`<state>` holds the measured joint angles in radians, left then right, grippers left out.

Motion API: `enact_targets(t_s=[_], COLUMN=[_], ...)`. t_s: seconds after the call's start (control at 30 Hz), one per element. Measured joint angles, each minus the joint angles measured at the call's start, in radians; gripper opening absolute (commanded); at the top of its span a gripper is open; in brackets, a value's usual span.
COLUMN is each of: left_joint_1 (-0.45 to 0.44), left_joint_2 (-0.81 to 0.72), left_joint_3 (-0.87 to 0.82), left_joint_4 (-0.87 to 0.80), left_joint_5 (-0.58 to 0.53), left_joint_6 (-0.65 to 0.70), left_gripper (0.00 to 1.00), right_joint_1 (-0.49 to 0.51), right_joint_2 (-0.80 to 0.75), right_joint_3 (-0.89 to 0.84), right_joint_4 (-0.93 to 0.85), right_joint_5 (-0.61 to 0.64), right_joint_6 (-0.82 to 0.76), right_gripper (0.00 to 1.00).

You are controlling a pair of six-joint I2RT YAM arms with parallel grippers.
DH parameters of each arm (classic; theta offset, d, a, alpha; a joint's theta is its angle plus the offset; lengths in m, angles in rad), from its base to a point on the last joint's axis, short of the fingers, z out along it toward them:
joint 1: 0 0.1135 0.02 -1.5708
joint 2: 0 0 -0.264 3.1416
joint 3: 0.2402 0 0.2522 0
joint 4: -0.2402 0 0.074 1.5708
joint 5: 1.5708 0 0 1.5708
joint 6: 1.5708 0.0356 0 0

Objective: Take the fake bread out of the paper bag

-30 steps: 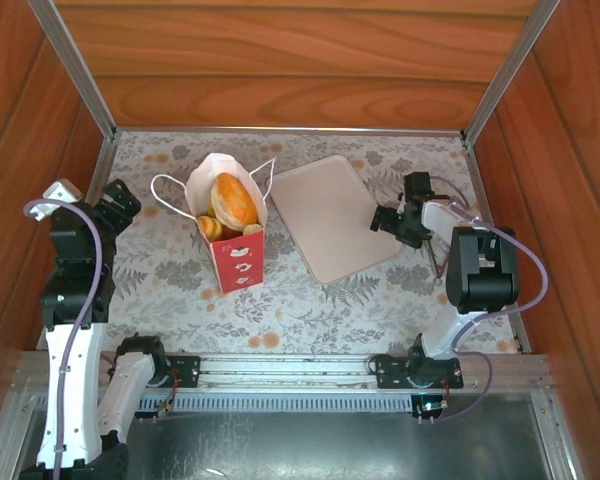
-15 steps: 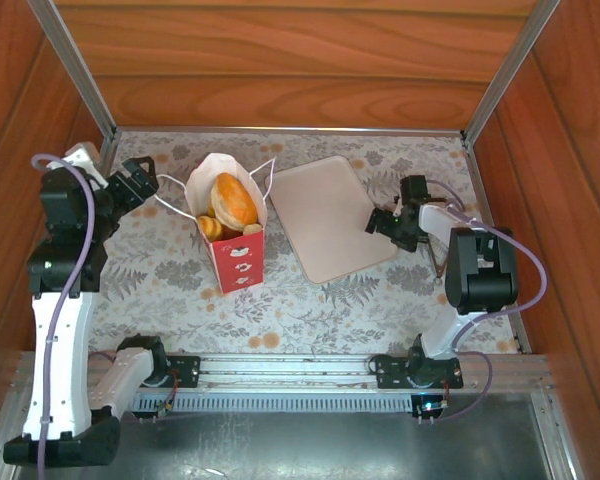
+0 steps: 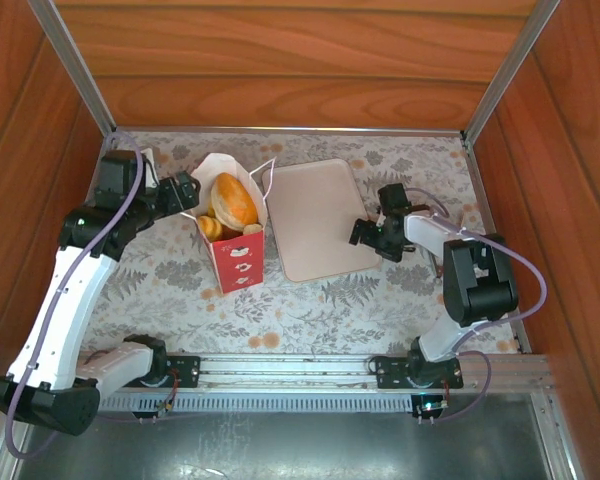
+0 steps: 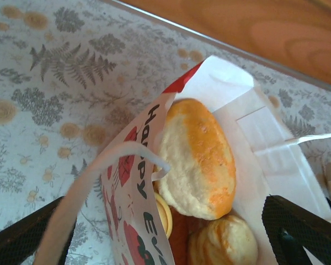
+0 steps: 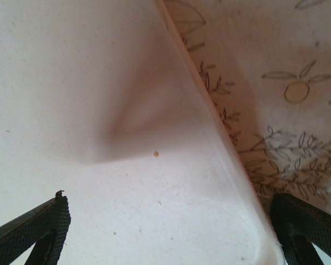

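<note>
Paper bag: the paper bag (image 3: 234, 255) stands upright on the flowered desk (image 3: 170, 285), left of the middle; white above, red below with white marks; its mouth is open upward; a white cord handle (image 4: 107, 156) loops off the side nearest the left arm
Fake bread: the fake bread (image 3: 232, 200) is inside the bag; a big pale and orange bun (image 4: 198, 160) sits on top, against the white inner wall; a small round roll (image 4: 223, 243) lies just below it; more golden pieces show at the front of the mouth, tucked too deep to count
Left tool: the left tool (image 3: 183, 190) is at the bag's upper left rim, its arm reaching in from the left wall; its fingers (image 4: 27, 237) are spread wide; from the wrist view, the bag's printed wall and open mouth lie between them; I see nothing held; whether a finger touches the paper I cannot tell
Right tool: the right tool (image 3: 363, 236) is at the right edge of the tray; its fingers (image 5: 33, 226) are spread wide, one over the tray, the other over the desk cloth, the tray's rim running between them; nothing is gripped
Tray: the flat beige tray (image 3: 315, 200) lies just right of the bag; whether the two touch I cannot tell
Surround: wooden walls (image 3: 280, 60) close in the desk at the back and both sides
</note>
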<state>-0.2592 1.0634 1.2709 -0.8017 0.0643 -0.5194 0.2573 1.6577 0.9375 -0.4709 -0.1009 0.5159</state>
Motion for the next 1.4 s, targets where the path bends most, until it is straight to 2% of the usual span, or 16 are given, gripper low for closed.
enact_targets(t_s=[0.23, 0.43, 0.73, 0.87, 1.0, 1.1, 1.3, 1.4], left_joint_1=[-0.08, -0.114, -0.116, -0.117, -0.121, -0.121, -0.113, -0.092], left_joint_2=[0.059, 0.1, 0.101, 0.123, 0.154, 0.185, 0.256, 0.283], left_joint_3=[-0.024, -0.053, -0.085, -0.088, -0.079, -0.061, 0.0, 0.028], left_joint_4=[-0.008, -0.01, -0.002, 0.004, 0.012, 0.018, 0.021, 0.034], left_joint_5=[-0.065, -0.138, -0.253, -0.296, -0.349, -0.386, -0.444, -0.46], left_joint_6=[-0.036, -0.077, -0.106, -0.098, -0.073, -0.053, 0.017, 0.067], left_gripper=[0.86, 0.73, 0.42, 0.28, 0.1, 0.02, 0.0, 0.0], right_joint_1=[0.027, 0.039, 0.04, 0.039, 0.031, 0.007, -0.097, -0.181], right_joint_2=[-0.017, -0.027, -0.064, -0.1, -0.141, -0.156, -0.216, -0.29], right_joint_3=[-0.013, -0.013, -0.013, -0.013, -0.004, 0.014, 0.013, -0.007], right_joint_4=[-0.006, -0.008, -0.009, -0.015, -0.035, -0.06, -0.101, -0.121], right_joint_5=[0.02, 0.031, 0.049, 0.079, 0.115, 0.14, 0.192, 0.211], right_joint_6=[0.035, 0.047, 0.055, 0.061, 0.056, 0.043, 0.02, 0.004], right_gripper=[1.0, 1.0, 1.0, 1.0, 1.0, 1.0, 1.0, 1.0])
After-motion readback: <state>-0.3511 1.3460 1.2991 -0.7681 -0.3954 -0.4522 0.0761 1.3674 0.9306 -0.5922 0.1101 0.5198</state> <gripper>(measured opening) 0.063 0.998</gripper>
